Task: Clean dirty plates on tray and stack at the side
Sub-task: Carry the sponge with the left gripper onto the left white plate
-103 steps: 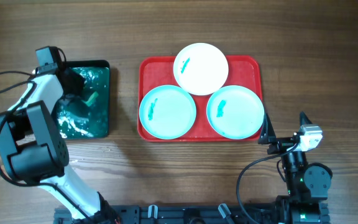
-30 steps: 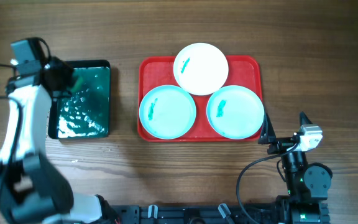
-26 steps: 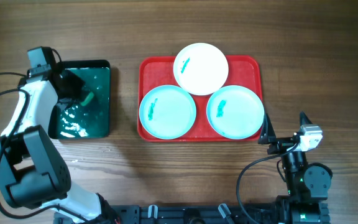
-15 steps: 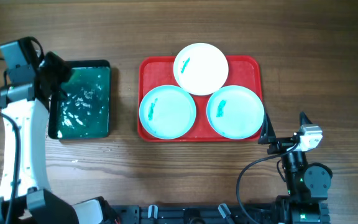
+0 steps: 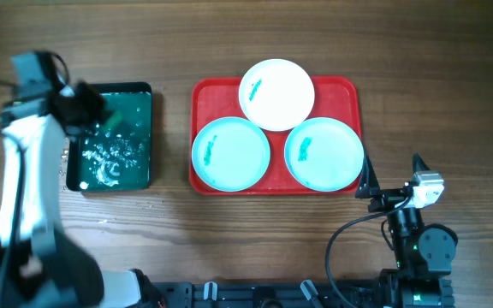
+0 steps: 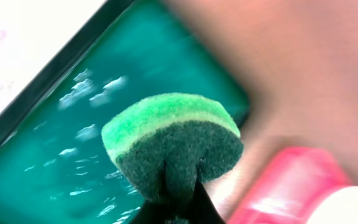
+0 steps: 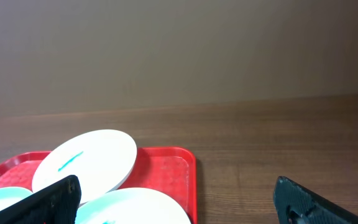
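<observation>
The red tray [image 5: 274, 184] holds three plates, each with a teal smear: a white plate [image 5: 276, 94] at the back, resting partly on a turquoise plate [image 5: 231, 154] at front left and another turquoise plate [image 5: 323, 154] at front right. My left gripper [image 5: 84, 107] is over the far left corner of the black tray, shut on a green sponge [image 6: 173, 146] held above the green water. My right gripper [image 5: 392, 175] is open and empty, held up by the red tray's front right corner. In the right wrist view the white plate [image 7: 86, 163] and the red tray [image 7: 169, 171] show.
The black tray [image 5: 109, 87] with green water and white foam stands left of the red tray. In the left wrist view its black rim [image 6: 55, 71] runs diagonally and the red tray [image 6: 291, 180] is a blur at lower right. A cable loops by the right arm's base.
My left arm has swung back and forth over the black tray with the sponge, and foam has spread on the water. The right arm and the plates have not moved.
</observation>
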`<control>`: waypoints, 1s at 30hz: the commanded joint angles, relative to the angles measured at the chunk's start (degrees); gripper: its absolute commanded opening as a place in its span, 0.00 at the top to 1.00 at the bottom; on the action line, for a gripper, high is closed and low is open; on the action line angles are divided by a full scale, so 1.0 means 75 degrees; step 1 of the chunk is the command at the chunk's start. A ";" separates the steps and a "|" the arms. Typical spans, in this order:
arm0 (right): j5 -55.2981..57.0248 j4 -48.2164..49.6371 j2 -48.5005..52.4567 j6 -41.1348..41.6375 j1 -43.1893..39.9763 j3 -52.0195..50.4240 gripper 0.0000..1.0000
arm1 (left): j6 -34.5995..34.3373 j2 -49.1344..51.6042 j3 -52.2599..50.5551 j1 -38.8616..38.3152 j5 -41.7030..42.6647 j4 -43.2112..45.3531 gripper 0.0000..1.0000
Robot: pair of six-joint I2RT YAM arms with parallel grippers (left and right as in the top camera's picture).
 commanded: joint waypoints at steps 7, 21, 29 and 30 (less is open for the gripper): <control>-0.0064 0.0047 -0.0020 0.0082 -0.0035 -0.0009 0.00 | 0.0289 -0.2136 0.0641 -0.1169 0.1760 -0.1772 0.96; -0.0064 0.0047 -0.0020 0.0079 -0.0035 -0.0009 0.00 | -0.0391 0.0000 -0.2317 -0.5082 0.0871 0.0860 0.96; -0.0064 0.0047 -0.0020 0.0082 -0.0035 -0.0009 0.00 | -0.0490 0.1058 -0.2314 -0.5729 -0.0510 0.2197 0.75; -0.0064 0.0047 -0.0020 0.0082 -0.0035 -0.0009 0.00 | -0.0487 0.1058 -0.2314 -0.5727 -0.0519 0.2221 0.73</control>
